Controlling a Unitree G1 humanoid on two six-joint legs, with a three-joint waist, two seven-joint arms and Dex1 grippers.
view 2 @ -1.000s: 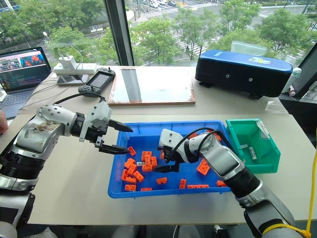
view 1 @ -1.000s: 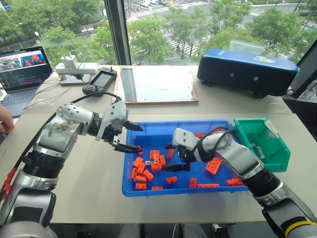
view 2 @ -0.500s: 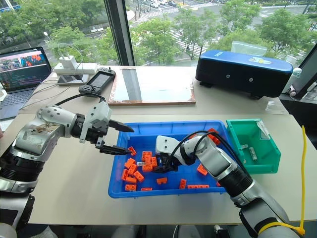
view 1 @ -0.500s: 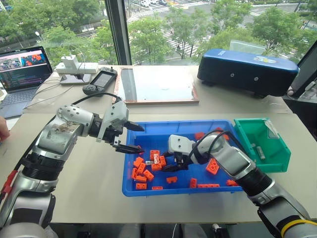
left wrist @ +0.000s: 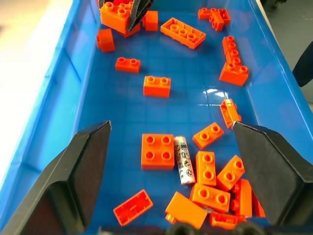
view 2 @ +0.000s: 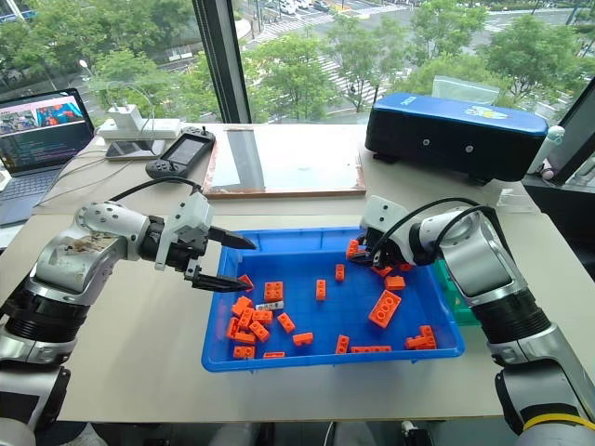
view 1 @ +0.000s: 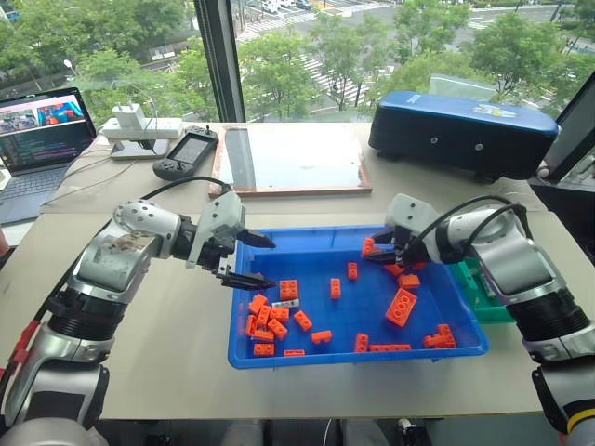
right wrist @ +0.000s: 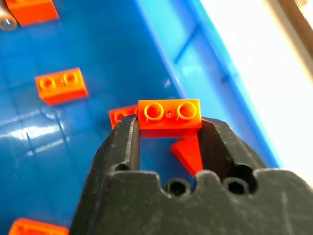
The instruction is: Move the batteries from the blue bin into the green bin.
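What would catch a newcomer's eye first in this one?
The bright blue bin at table centre, scattered with orange bricks. The right tool is clamped on an orange two-stud brick near the bin's far right corner, not a battery. One silvery battery lies among the bricks before the open left tool.

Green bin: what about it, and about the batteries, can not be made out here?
- green bin: in the head views it is mostly hidden behind the right arm, so its inside cannot be seen.
- Batteries: one battery lies in the blue bin; whether more lie under the orange bricks cannot be told.
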